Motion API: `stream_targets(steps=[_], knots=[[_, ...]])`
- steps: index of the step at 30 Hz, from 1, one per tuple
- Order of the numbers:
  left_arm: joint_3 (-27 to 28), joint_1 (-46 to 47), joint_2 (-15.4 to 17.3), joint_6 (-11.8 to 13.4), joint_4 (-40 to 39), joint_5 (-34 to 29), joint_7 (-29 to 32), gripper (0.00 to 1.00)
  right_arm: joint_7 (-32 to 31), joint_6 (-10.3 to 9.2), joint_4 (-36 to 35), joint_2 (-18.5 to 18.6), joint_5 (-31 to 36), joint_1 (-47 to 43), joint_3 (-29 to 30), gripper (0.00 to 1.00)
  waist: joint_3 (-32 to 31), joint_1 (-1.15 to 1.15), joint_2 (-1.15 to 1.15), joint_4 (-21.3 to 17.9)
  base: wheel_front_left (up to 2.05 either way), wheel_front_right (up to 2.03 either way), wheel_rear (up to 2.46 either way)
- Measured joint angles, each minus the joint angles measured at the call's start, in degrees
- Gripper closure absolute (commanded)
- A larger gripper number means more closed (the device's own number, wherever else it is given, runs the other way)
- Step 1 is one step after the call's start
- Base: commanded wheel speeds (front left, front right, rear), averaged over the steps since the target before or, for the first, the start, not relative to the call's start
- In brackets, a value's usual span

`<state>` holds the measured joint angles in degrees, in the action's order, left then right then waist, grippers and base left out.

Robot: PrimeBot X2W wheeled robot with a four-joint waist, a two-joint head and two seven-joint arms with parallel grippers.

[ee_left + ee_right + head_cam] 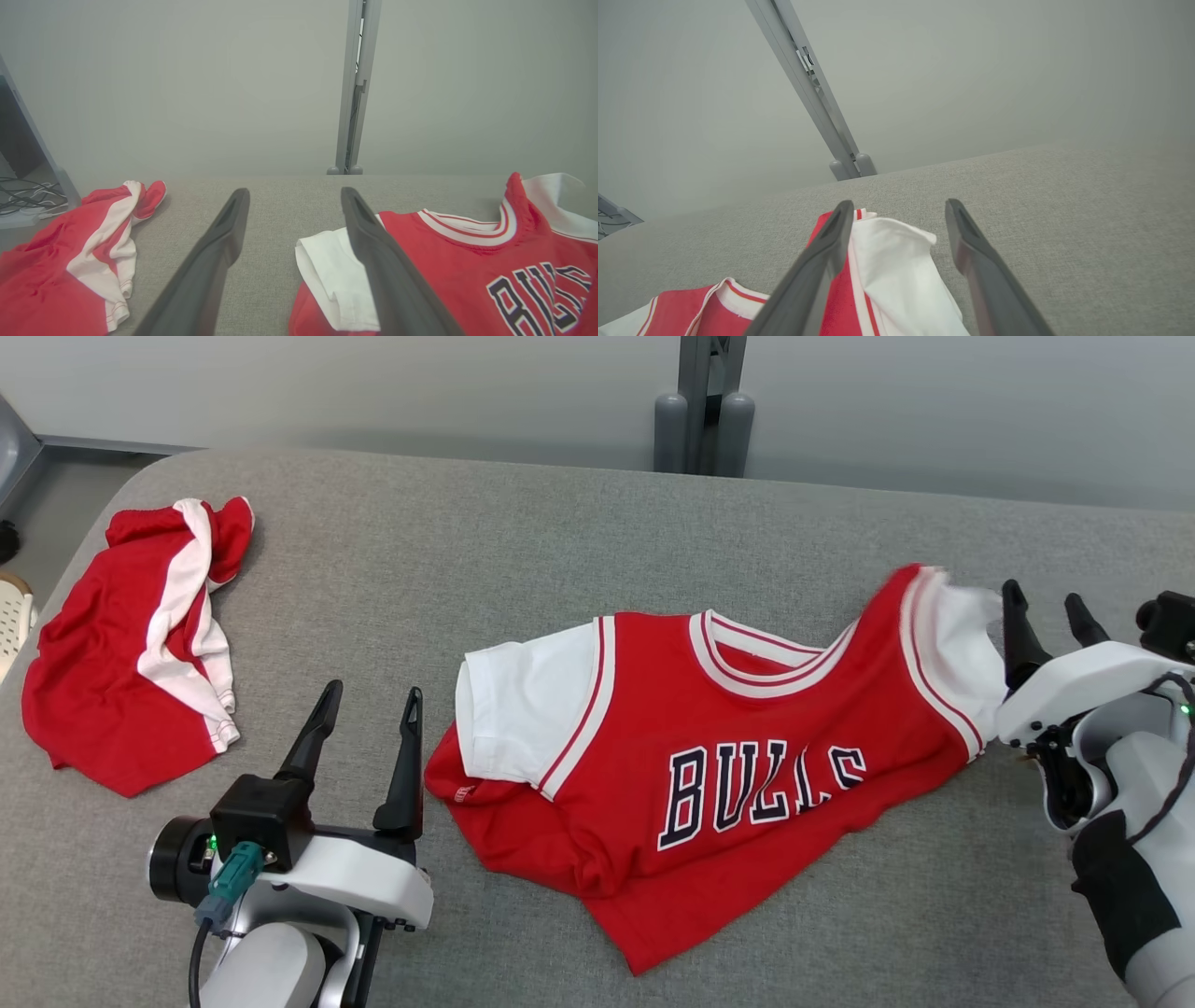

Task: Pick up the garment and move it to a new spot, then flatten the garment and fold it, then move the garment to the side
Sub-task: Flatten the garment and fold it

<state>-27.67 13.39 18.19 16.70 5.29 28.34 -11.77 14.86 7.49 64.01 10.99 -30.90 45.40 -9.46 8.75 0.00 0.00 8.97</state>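
From the head view, the red Bulls jersey (728, 765) lies chest-up in the middle of the grey surface (523, 541). Its shoulder line runs across from left to right and tilts away on the right, with the hem toward the robot. The left pincer (372, 691) stands open just beside the near white sleeve (523, 709), without touching it. The right pincer (1043, 594) is also open at the far white sleeve (962, 644), so each arm has its own end of the jersey, and the right one has just let go of its sleeve. A crumpled pair of red-and-white shorts (121, 653) lies well apart at the left, and a grey post (702, 401) stands behind the surface. The left wrist view shows that pincer's fingers spread wide over bare cloth. The folded sleeve starts at the right finger, so the jersey lies to that pincer's right. This view also takes in some cables (23, 196) off the surface's left end. The right wrist view settles what the head view leaves unclear: the far sleeve lies between and under the spread fingers, ungripped. Whether a finger touches it cannot be told.
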Motion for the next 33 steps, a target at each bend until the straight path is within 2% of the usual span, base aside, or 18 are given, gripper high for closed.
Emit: stream_targets(steps=[5, 13, 14, 15, 18, 24, 33], knots=[[0.6, 0.0, 0.6, 0.3, 0.1, 0.2, -0.4, 0.0, 0.1, 0.0, -4.2, 1.3, -0.1, -3.4, 2.5, 0.0, -0.4, 0.0, 0.0, -0.8, 0.0, 0.0, 0.0], [1.7, -1.8, 2.3, 1.5, -1.3, 0.5, -0.3, 0.0, 0.3, 0.0, -19.8, 2.0, 6.2, -14.6, 9.1, 0.0, -2.1, 0.0, 0.0, -3.9, 0.0, 0.0, 0.0], [1.7, -1.8, 2.3, 1.5, -1.3, 0.5, -0.3, 0.0, 0.3, 0.0, -19.8, 2.0, 6.2, -14.6, 9.1, 0.0, -2.1, 0.0, 0.0, -3.9, 0.0, 0.0, 0.0], [2.0, -2.3, 2.7, 1.9, -1.7, 0.5, 0.0, 0.0, 0.3, -0.01, -24.3, 1.4, 7.6, -17.6, 10.8, 0.0, -2.7, 0.0, 0.0, -4.8, 0.0, 0.0, 0.0], [2.5, -3.3, 3.3, 2.5, -2.4, 0.6, 0.2, 0.0, 0.3, 0.0, -30.7, -0.1, 10.2, -22.2, 11.7, 0.0, -3.7, 0.0, 0.0, -6.1, 0.0, 0.0, 0.0], [2.9, -5.0, 4.3, 3.2, -3.4, 1.0, 0.5, 0.0, 0.1, 0.0, -39.1, -1.5, 13.9, -29.5, 10.9, 0.0, -5.4, 0.0, 0.0, -7.7, 0.0, 0.0, 0.0], [2.5, -8.6, 5.1, 4.1, -4.4, 1.3, 1.2, 0.0, -6.4, 0.0, -53.2, -4.1, 19.1, -41.0, 11.4, 0.0, -8.5, 0.0, 0.0, -9.2, 0.0, 0.0, 0.0]])
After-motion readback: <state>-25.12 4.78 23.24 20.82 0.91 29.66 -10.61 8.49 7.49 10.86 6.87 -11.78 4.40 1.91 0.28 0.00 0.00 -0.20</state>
